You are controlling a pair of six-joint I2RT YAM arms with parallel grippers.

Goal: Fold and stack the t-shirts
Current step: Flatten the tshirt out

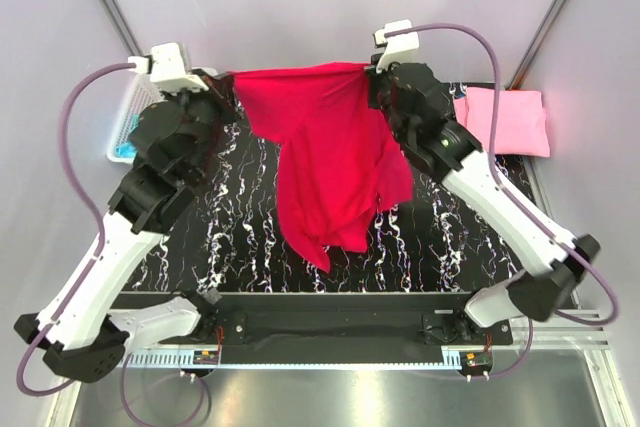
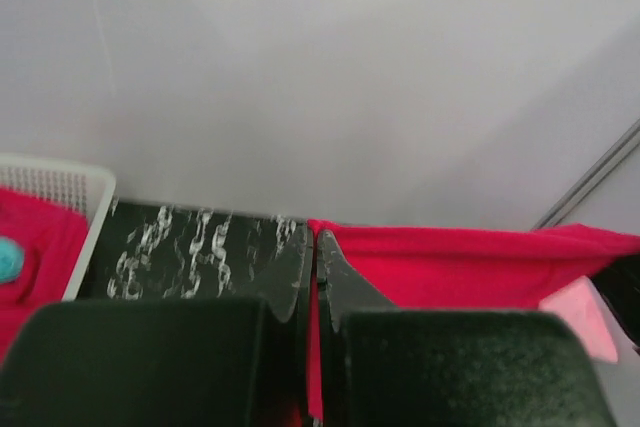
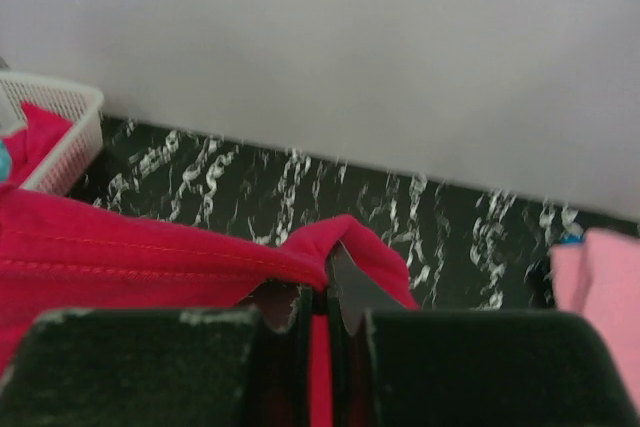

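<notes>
Black white-veined surface [image 1: 240, 237] with both arms raised over its far half. Crimson t-shirt [image 1: 335, 162], the largest item, is held off the surface: its upper hem runs taut between the two claws above the far edge, and the body hangs in loose folds toward the middle, tapering to a point. Whether that point touches the surface cannot be told. Light pink t-shirt [image 1: 505, 119] lies folded flat at the far right corner, well apart from the crimson one. White lattice basket [image 1: 122, 127] sits at the far left corner and holds red and turquoise cloth [image 2: 40, 237]. Left claw [image 2: 314, 257] has its fingers pressed together on the left end of the crimson hem. Right claw [image 3: 325, 282] is likewise clamped on a bunched fold at the right end.
</notes>
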